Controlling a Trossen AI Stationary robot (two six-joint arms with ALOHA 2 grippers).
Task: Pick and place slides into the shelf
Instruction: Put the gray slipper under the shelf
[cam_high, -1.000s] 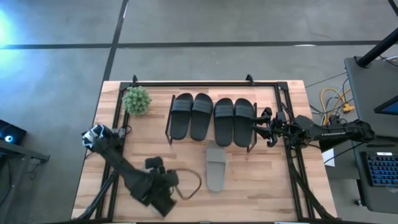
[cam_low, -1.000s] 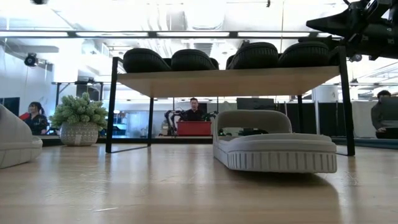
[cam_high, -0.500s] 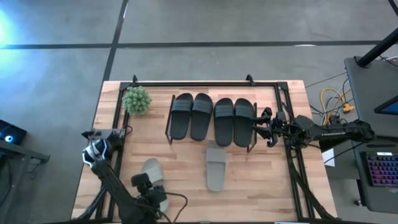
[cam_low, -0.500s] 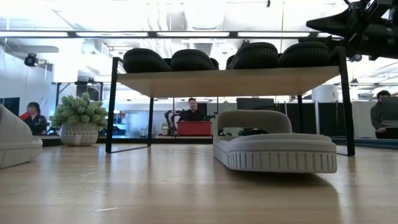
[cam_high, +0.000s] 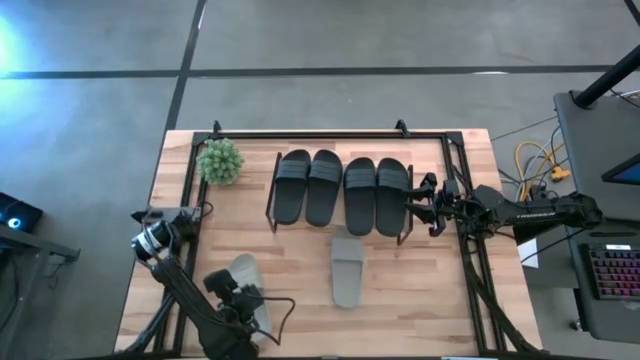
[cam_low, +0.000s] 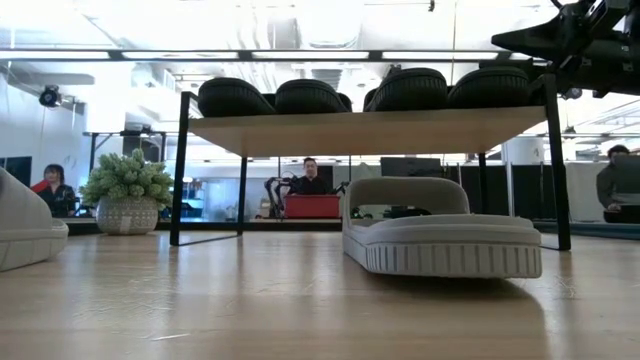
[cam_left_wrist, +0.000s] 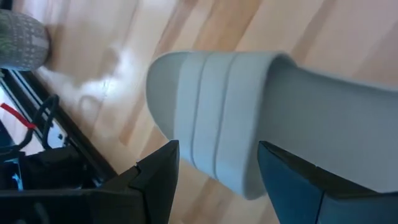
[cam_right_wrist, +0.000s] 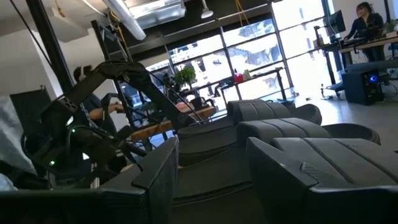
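Observation:
Four black slides (cam_high: 340, 188) lie side by side on top of the shelf (cam_high: 272, 195), and they also show in the low view (cam_low: 365, 93). One pale grey-green slide (cam_high: 348, 270) rests sole-down on the table in front of the shelf (cam_low: 440, 235). The second pale slide (cam_high: 243, 270) lies near the table's left near corner. My left gripper (cam_high: 240, 295) is open over it, with one finger on each side of its strap end (cam_left_wrist: 211, 112). My right gripper (cam_high: 418, 200) hovers open at the shelf's right end, level with the black slides (cam_right_wrist: 292, 146). My left gripper comes down at the pale slide's strap (cam_left_wrist: 211, 112) from above, its open fingers (cam_left_wrist: 155, 180) on either side of it. I cannot tell whether they touch it. The slide lies flat on the table.
A small potted plant (cam_high: 220, 160) stands at the far left of the table, beside the shelf. A black rail frame (cam_high: 330, 133) edges the table. Bare wood lies between the two pale slides. Cables (cam_high: 285, 310) trail near the left arm. People sit in the room beyond (cam_low: 312, 175).
My left gripper has come down and shifted slightly left, uncovering the second pale slide, and then edged over that slide's near part. The slide itself has not moved. My right arm has kept still.

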